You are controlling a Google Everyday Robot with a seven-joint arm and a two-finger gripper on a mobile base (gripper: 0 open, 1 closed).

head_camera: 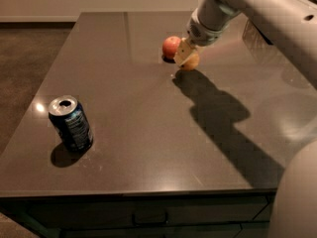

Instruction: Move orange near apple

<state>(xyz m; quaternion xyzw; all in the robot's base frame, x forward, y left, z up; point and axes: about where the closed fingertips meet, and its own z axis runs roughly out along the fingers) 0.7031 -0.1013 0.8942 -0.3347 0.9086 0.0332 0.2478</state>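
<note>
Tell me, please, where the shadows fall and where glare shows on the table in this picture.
In the camera view, the arm and the claw, gripping the orange beside the apple, throw a broad shadow across the table toward the lower right; the soda can casts a small shadow at its near left; a bright glare spot sits left of the can.

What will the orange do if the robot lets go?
It would probably roll: the orange is round and the table looks smooth and shiny. The apple beside it might stop it. In the gripper, at the table's far side, it looks fully round, so probably firm.
</note>
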